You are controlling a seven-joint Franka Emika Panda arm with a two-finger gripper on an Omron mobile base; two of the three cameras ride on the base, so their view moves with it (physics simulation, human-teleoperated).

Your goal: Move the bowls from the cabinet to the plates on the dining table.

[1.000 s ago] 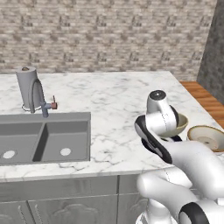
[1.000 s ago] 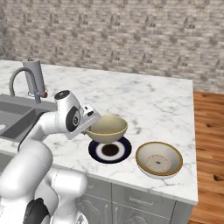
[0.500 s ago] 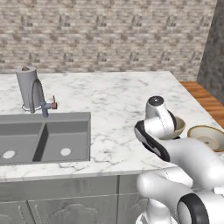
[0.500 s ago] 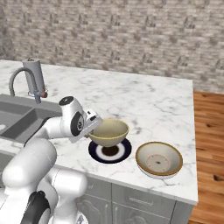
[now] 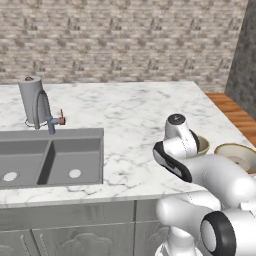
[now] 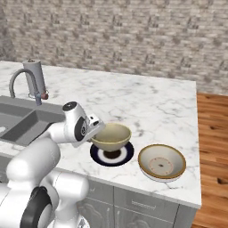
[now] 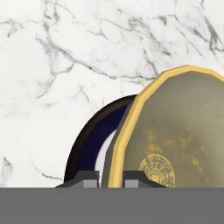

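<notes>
My gripper (image 6: 99, 130) is shut on the left rim of an olive-tan bowl (image 6: 111, 136), held tilted directly over the black plate (image 6: 111, 155) near the front edge of the marble dining table (image 6: 147, 102). I cannot tell whether the bowl touches the plate. In the hand view the bowl (image 7: 175, 140) has its yellow-brown rim pinched by the gripper (image 7: 110, 177), with the plate (image 7: 83, 148) behind it. A second bowl (image 6: 161, 162) rests to the right. From the left base view the held bowl (image 5: 202, 145) peeks out behind the hand, with the other bowl (image 5: 239, 155) beyond it. Grey cabinet doors are in view below the marble top.
A grey double sink (image 5: 50, 160) is set into the counter on the left, with a curved faucet (image 5: 42, 112) and a grey canister (image 5: 29, 100) behind it. The table's right edge drops to a wooden floor (image 6: 213, 133). A brick wall (image 6: 116, 35) runs behind the table.
The hand has come down and slightly toward the right with the bowl, bringing it closer over the black plate. The second bowl has not moved.
</notes>
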